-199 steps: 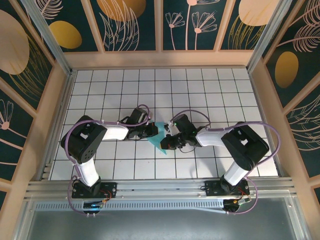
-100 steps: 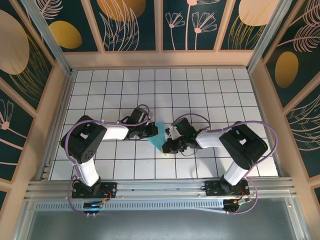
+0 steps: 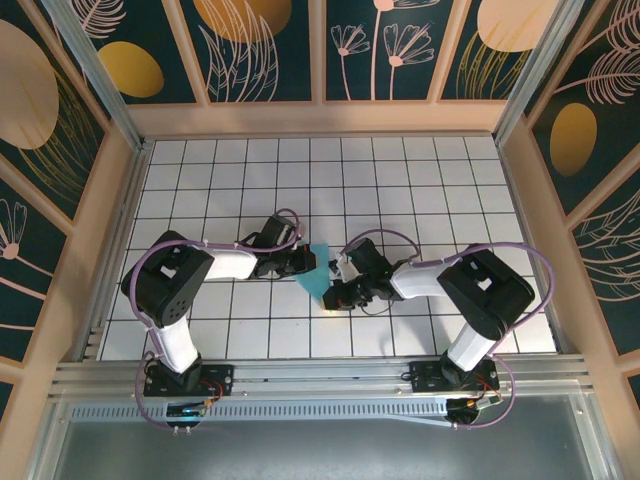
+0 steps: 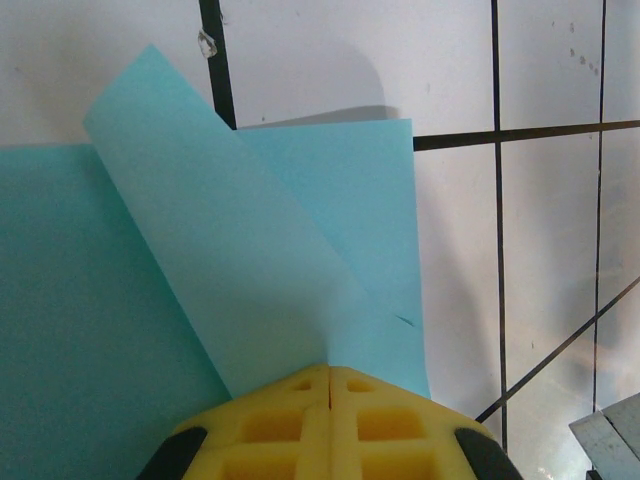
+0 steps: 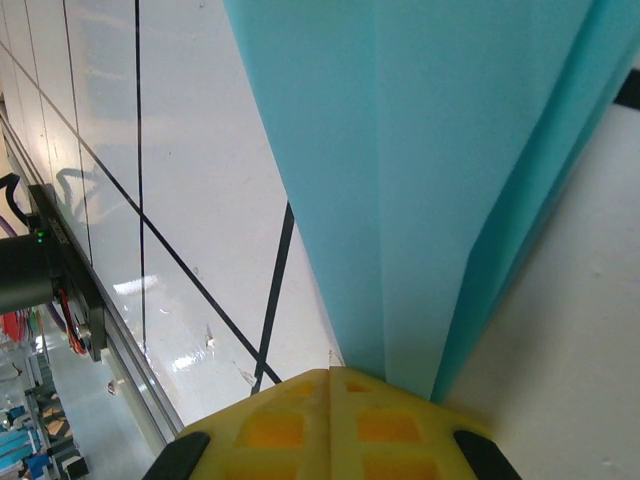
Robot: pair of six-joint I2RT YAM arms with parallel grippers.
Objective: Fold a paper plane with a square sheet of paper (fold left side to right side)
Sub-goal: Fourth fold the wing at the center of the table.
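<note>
Now both my hands are closed, the left hand (image 4: 330, 372) at a raised flap, the right hand (image 5: 330, 375) at the narrow end. Between them the folded paper (image 3: 318, 272) lies mid-bench (image 3: 400, 180). I judge it light, limp and slippery, best pinched at an edge beside a crease.

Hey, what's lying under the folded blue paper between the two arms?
The paper rests on the white gridded table, whose black lines run out from under its edges. The patch directly beneath is covered, so anything there cannot be seen.
</note>
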